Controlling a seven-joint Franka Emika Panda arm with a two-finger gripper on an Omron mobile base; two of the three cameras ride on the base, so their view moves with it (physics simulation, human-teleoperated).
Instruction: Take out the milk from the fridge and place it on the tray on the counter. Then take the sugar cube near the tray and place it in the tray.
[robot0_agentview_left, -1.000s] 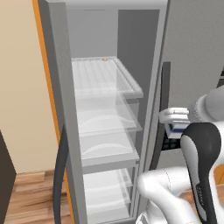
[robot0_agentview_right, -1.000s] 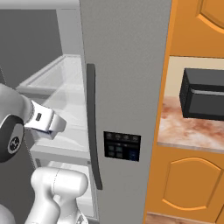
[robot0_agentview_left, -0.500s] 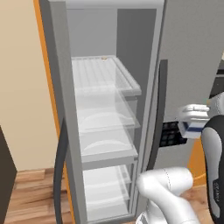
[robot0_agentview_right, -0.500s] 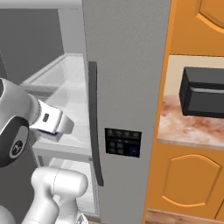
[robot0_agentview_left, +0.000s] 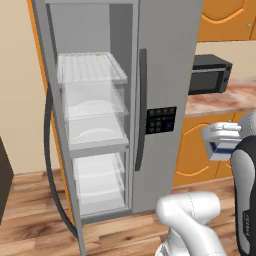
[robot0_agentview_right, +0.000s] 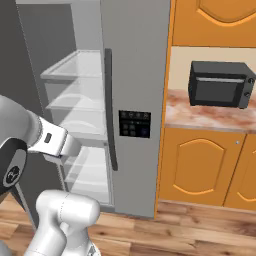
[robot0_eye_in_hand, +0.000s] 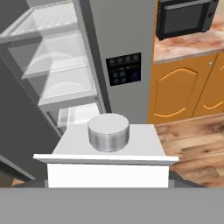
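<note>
1. The left base view shows the milk (robot0_agentview_left: 219, 148), a white carton with a dark blue band, under my hand (robot0_agentview_left: 226, 131). It hangs in the air, out of the fridge (robot0_agentview_left: 167, 60) and to its right. It is level with the orange cabinet doors (robot0_agentview_left: 196, 150) below the tabletop (robot0_agentview_left: 225, 97).
2. The hand view looks down on the same carton (robot0_eye_in_hand: 109, 151) from just above, with its flat white top and round grey cap (robot0_eye_in_hand: 108, 131) close under the lens. The carton hides my fingers, so I cannot see the gap between them. It rests on nothing, so I take them to be clamped on it.
3. The right base view shows my forearm (robot0_agentview_right: 47, 141) reaching across in front of the fridge shelves (robot0_agentview_right: 80, 67), pointing to the right and slightly down.
4. In the left base view the fridge's left compartment stands open. Its translucent white shelves (robot0_agentview_left: 90, 67) are stacked one over another, and the long dark handle (robot0_agentview_left: 142, 110) runs down the closed right door beside a dark control panel (robot0_agentview_left: 161, 119).
5. All three views show a black toaster oven (robot0_agentview_right: 220, 82) on the marbled tabletop to the right of the fridge. The hand view also shows wood floor (robot0_eye_in_hand: 192, 140) under the cabinets.
6. My arm rises at the lower right of the left base view, with the elbow bent.
</note>
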